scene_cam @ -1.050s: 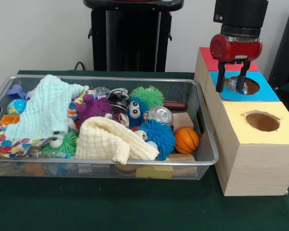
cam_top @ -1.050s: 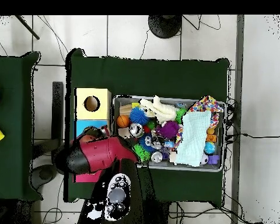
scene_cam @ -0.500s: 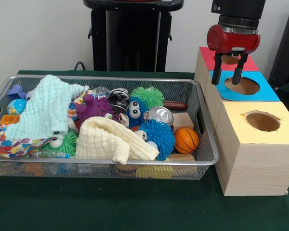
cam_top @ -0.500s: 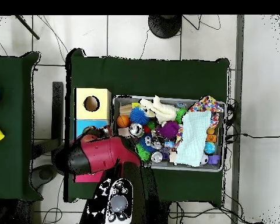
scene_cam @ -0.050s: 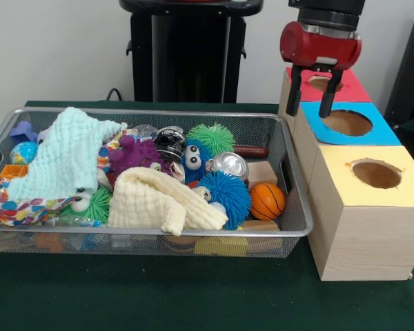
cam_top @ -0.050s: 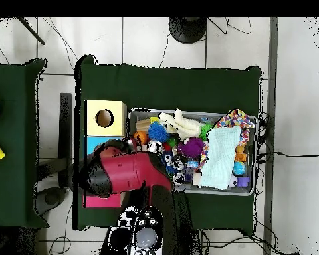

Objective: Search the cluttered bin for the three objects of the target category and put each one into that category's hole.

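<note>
Gripper (scene_cam @ -0.050s: 310, 92), fingers spread & empty, has been lifted off the blue-topped hole (scene_cam @ -0.050s: 346, 123) toward the bin (scene_cam @ -0.050s: 290, 207), so prob. one drop done, next pick due.

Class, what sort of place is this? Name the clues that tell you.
Probably a robotics lab set up for sorting trials: a wire bin of mixed toys, wooden boxes with coloured holed tops, and a robot gripper above them.

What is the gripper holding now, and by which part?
Nothing. The gripper hangs above the blue-topped box with its jaws apart and only empty space between them.
</note>
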You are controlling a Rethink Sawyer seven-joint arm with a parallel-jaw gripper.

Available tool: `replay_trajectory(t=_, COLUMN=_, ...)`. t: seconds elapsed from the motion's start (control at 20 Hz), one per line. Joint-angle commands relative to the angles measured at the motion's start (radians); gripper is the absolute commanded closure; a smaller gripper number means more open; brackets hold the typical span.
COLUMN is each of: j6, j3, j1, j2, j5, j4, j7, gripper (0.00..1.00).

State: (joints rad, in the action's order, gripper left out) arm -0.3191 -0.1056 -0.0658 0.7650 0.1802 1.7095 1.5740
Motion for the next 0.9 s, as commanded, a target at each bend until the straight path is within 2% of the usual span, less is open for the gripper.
replay_trajectory(t=0.05, j6=-0.082, j3=0.026, j1=0.058, j2=0.001, j5=0.051, j4=-0.027, j7=0.031, gripper=0.00)
replay_trajectory(t=0.2, j6=-0.094, j3=0.071, j1=0.099, j2=0.004, j5=0.045, j4=-0.016, j7=0.001, gripper=0.00)
replay_trajectory(t=0.45, j6=-0.178, j3=0.212, j1=0.234, j2=0.024, j5=0.017, j4=0.017, j7=-0.121, gripper=0.00)
replay_trajectory(t=0.6, j6=-0.256, j3=0.275, j1=0.310, j2=0.039, j5=0.020, j4=0.005, j7=-0.192, gripper=0.00)
replay_trajectory(t=0.9, j6=-0.337, j3=0.390, j1=0.439, j2=0.007, j5=0.058, j4=-0.051, j7=-0.287, gripper=0.00)
